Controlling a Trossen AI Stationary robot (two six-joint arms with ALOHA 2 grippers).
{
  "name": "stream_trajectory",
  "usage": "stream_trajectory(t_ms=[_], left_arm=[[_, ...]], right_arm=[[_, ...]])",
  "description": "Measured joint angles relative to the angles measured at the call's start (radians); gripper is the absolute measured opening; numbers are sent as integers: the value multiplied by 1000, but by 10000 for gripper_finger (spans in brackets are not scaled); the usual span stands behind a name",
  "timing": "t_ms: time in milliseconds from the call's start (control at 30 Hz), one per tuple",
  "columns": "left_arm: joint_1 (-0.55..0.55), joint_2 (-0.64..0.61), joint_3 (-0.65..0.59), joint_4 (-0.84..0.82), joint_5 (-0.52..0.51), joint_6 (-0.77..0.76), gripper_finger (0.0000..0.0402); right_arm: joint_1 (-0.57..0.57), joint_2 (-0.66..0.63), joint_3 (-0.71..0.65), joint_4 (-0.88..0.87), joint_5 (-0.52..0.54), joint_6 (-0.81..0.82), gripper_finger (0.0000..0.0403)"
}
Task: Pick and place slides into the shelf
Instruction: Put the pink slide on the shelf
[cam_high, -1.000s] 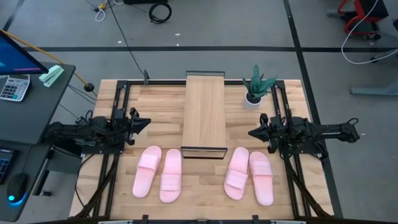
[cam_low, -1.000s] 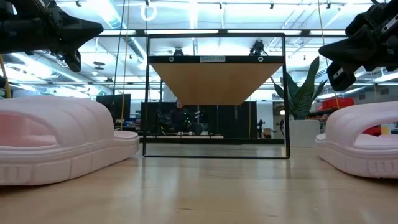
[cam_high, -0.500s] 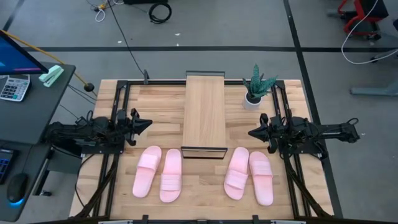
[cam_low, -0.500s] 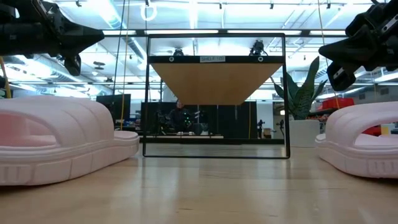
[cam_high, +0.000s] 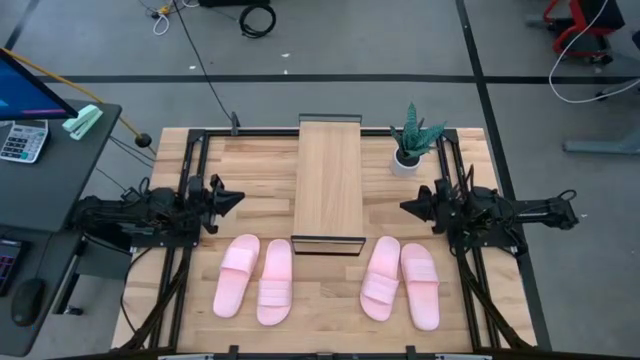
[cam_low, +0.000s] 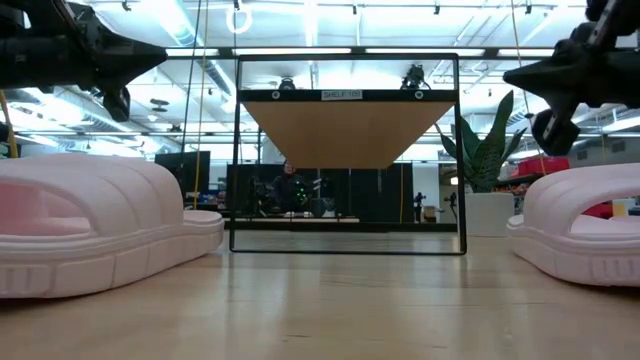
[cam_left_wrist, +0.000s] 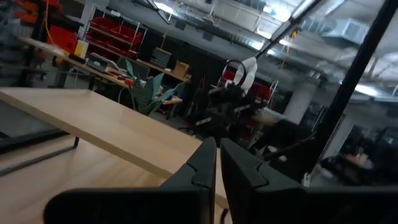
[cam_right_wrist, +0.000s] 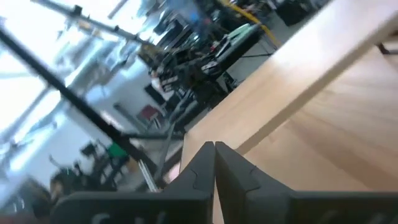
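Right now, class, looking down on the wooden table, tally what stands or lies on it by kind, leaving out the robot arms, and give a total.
Pale pink foam slide sandals: 4
Long light-wood shelf on a black metal frame: 1
Small green spiky plant in a white pot: 1
Total: 6

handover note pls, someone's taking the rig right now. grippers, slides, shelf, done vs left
Left gripper: shut, empty, hovering left of the shelf.
Right gripper: shut, empty, hovering right of the shelf, near the potted plant.
Slides: all four on the tabletop at the near end of the shelf. Left pair below the left gripper, right pair below the right gripper.
Shelf board: bare in the high view.
Done: nothing placed.
Left: pick and place all four slides into the shelf.
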Motion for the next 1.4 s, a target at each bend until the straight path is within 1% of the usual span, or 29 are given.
stream_trajectory(t_ms=[67,167,233,333,467,633,733,833,1067,1167,1300,1400], left_arm=[[0,0,0,-2,-34,-37,31],[0,0,0,-2,-104,-53,29],[0,0,0,0,-132,-55,28],[0,0,0,1,-139,-71,32],[0,0,4,27,-147,-113,47],[0,28,89,31,-154,-3,69],[0,86,154,20,-169,43,80],[0,162,231,27,-173,72,89],[0,385,419,24,-173,84,108],[0,479,500,18,-173,131,112],[0,589,606,17,-144,179,112],[0,653,673,10,-101,208,111]], right_arm=[[0,0,0,0,28,34,18],[0,0,0,1,74,40,18],[0,0,0,2,100,52,18],[0,0,0,2,133,81,18],[0,0,11,3,145,86,18],[0,5,89,30,162,4,18],[0,35,163,29,170,-57,18],[0,96,242,28,171,-118,18],[0,294,422,23,172,-263,18],[0,382,502,22,171,-337,18],[0,490,602,21,170,-392,18],[0,555,671,16,151,-425,18]])
